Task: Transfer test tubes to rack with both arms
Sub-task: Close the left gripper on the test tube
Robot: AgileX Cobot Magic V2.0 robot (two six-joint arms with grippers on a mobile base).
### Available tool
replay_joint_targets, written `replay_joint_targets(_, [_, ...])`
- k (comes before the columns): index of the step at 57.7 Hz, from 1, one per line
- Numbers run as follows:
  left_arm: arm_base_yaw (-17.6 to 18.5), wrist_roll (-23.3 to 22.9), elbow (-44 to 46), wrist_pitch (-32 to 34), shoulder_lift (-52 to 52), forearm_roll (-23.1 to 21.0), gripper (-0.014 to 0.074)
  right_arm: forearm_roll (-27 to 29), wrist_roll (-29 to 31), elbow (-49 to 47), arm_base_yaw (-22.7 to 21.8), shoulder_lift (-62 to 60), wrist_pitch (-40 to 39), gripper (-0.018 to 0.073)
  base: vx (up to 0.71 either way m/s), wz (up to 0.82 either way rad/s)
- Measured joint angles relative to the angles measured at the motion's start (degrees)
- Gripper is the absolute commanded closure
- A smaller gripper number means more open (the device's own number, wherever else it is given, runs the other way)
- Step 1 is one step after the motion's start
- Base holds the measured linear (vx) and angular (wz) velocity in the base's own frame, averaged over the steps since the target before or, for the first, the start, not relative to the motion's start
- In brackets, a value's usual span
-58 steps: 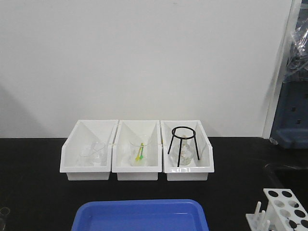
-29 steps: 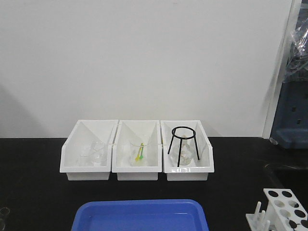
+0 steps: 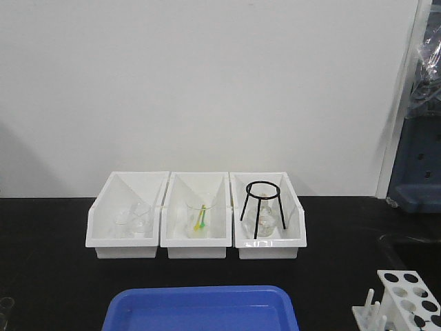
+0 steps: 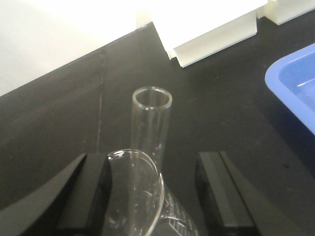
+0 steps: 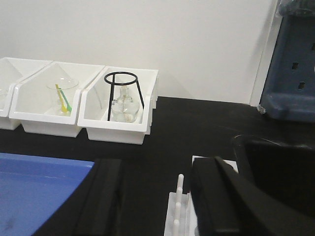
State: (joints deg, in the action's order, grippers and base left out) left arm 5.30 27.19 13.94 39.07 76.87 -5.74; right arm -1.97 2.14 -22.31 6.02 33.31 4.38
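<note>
In the left wrist view a clear test tube [image 4: 152, 118] stands leaning in a wider glass beaker [image 4: 129, 196], its open mouth upward. My left gripper [image 4: 152, 157] is open, with one finger on each side of the tube and beaker; neither finger touches the tube. The white rack [image 3: 406, 298] sits at the table's front right corner, its holes showing no tubes. In the right wrist view my right gripper [image 5: 157, 164] is open just above the rack [image 5: 178, 211], whose pegs rise between the fingers. The right finger hides most of the rack. Neither gripper shows in the front view.
Three white bins [image 3: 196, 243] line the back of the black table, holding glassware, a beaker with yellow-green sticks and a black tripod [image 3: 261, 207] over a flask. A blue tray [image 3: 200, 310] lies at front centre. A dark blue-grey unit [image 3: 417, 165] stands at far right.
</note>
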Motion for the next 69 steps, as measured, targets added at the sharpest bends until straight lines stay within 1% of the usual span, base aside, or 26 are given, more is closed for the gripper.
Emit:
replay_joint_targets(20, [0.0,0.0,5.77,1.73,3.77,0.0,0.0088,0.0,0.0,0.0,0.0,0.0,0.14,0.0162,0.0,0.0])
replay_joint_targets(39, [0.0,0.0,6.72,3.05,9.01,0.0,0.0088,0.0,0.0,0.0,0.0,0.0,0.14,0.0162,0.0,0.0])
replay_joint_targets(54, [0.0,0.0,6.85,3.79,9.27,0.0,0.0093,0.0,0.0,0.0,0.0,0.0,0.14,0.0162,0.0,0.0])
replay_joint_targets(61, [0.0,0.0,6.85,3.84,9.27,0.0,0.0126,0.0,0.0,0.0,0.0,0.0,0.14,0.0162,0.0,0.0])
replay_joint_targets(69, [0.0,0.0,6.85,3.84,9.27,0.0,0.0212,0.0,0.0,0.0,0.0,0.0,0.14,0.0162,0.0,0.0])
